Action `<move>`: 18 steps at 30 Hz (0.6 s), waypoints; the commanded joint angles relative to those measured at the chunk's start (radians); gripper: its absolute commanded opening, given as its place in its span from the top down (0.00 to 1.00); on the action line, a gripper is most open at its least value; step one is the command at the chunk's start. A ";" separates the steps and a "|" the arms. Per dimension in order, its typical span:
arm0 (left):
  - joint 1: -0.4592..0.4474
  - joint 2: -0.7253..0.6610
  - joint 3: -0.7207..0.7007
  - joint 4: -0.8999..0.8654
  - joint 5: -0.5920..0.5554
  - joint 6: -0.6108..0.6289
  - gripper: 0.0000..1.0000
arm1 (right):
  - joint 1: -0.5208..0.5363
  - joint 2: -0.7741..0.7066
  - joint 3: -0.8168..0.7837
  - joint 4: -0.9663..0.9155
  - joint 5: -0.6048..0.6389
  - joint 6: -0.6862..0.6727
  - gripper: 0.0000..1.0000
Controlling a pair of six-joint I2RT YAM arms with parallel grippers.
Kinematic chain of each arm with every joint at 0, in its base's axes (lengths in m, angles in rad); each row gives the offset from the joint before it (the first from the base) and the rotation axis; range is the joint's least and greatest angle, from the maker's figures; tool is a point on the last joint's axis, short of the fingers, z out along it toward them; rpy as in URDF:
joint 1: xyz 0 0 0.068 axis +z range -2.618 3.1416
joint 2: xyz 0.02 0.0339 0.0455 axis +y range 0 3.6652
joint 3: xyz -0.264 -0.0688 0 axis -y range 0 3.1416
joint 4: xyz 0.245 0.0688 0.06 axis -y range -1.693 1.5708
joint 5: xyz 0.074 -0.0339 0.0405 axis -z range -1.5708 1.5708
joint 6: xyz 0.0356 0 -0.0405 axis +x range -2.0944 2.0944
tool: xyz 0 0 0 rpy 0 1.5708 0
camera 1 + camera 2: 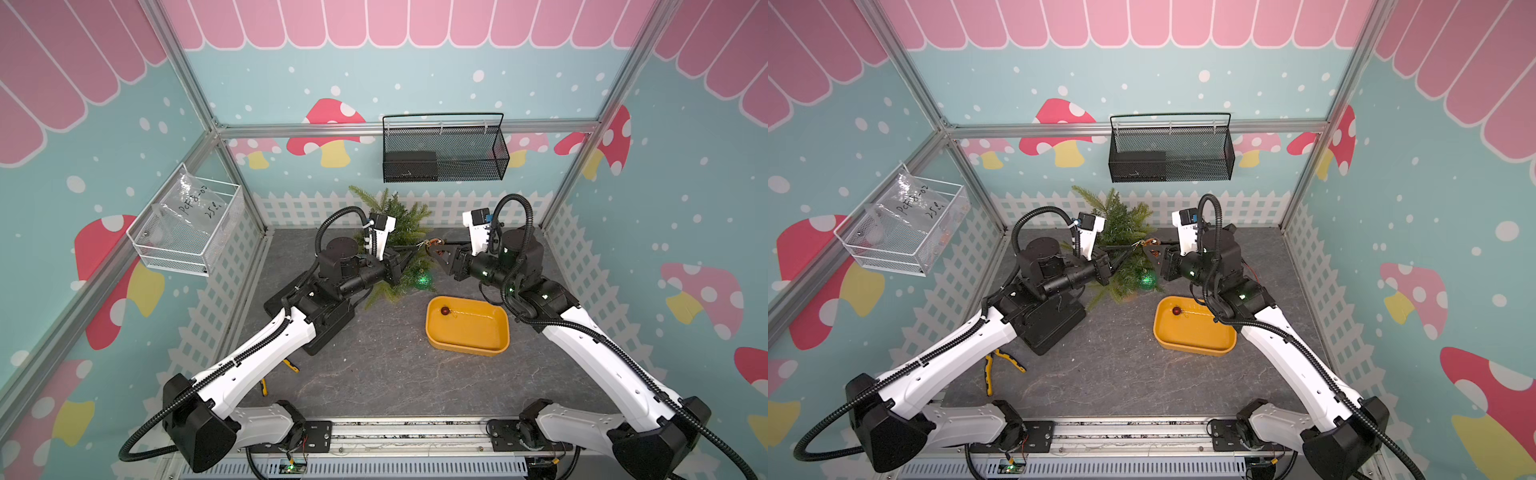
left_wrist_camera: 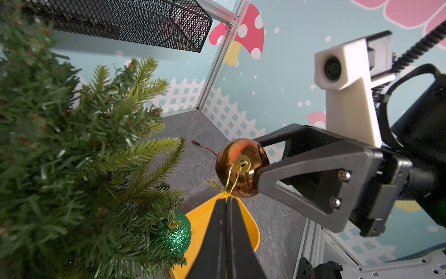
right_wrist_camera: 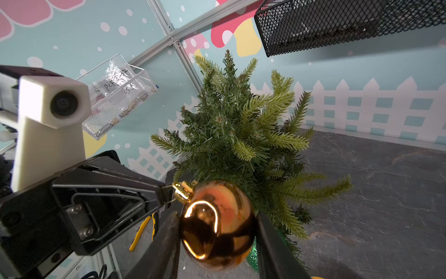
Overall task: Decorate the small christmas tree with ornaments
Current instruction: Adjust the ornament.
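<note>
The small christmas tree [image 1: 399, 220] [image 1: 1121, 220] stands at the back of the table, between both arms. A shiny orange-gold ball [image 3: 217, 224] [image 2: 241, 166] is held in the air beside it, with my right gripper [image 3: 218, 217] shut on its sides. My left gripper [image 2: 226, 199] is shut on the ball's thin gold string [image 2: 231, 178], just below the cap. A glittery green ball [image 2: 175, 235] [image 1: 424, 279] sits among the tree's low front branches. The small red ball [image 1: 444, 310] lies in the yellow tray [image 1: 469, 347].
A black mesh basket [image 1: 444, 153] hangs on the back wall above the tree. A white wire basket [image 1: 187, 224] holding a plastic bag is on the left wall. Yellow-handled pliers [image 1: 990, 374] lie near the left arm. A black block [image 1: 328, 320] sits under it.
</note>
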 commanded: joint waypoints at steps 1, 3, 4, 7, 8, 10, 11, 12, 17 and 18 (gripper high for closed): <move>0.008 0.019 0.058 -0.042 -0.009 0.029 1.00 | 0.005 0.010 0.032 0.042 0.026 -0.006 0.62; 0.008 0.030 0.073 -0.048 -0.008 0.030 1.00 | 0.006 0.013 0.031 0.040 0.032 -0.008 0.62; 0.007 0.037 0.082 -0.050 -0.003 0.029 1.00 | 0.003 0.013 0.029 0.037 0.039 -0.011 0.62; 0.007 0.060 0.101 -0.056 0.005 0.026 1.00 | -0.004 0.015 0.024 0.038 0.050 -0.012 0.62; 0.007 0.071 0.109 -0.059 0.009 0.024 1.00 | -0.008 0.015 0.022 0.035 0.054 -0.013 0.62; 0.006 0.090 0.121 -0.064 0.011 0.021 1.00 | -0.014 0.017 0.019 0.038 0.063 -0.015 0.62; 0.006 0.099 0.129 -0.065 0.011 0.019 1.00 | -0.019 0.018 0.018 0.037 0.064 -0.015 0.62; 0.006 0.108 0.135 -0.066 0.010 0.017 1.00 | -0.023 0.020 0.016 0.036 0.066 -0.015 0.62; 0.002 0.141 0.163 -0.076 -0.008 0.014 1.00 | -0.045 0.027 0.009 0.037 0.076 -0.018 0.62; 0.001 0.146 0.168 -0.078 -0.012 0.014 1.00 | -0.050 0.031 0.007 0.037 0.074 -0.018 0.62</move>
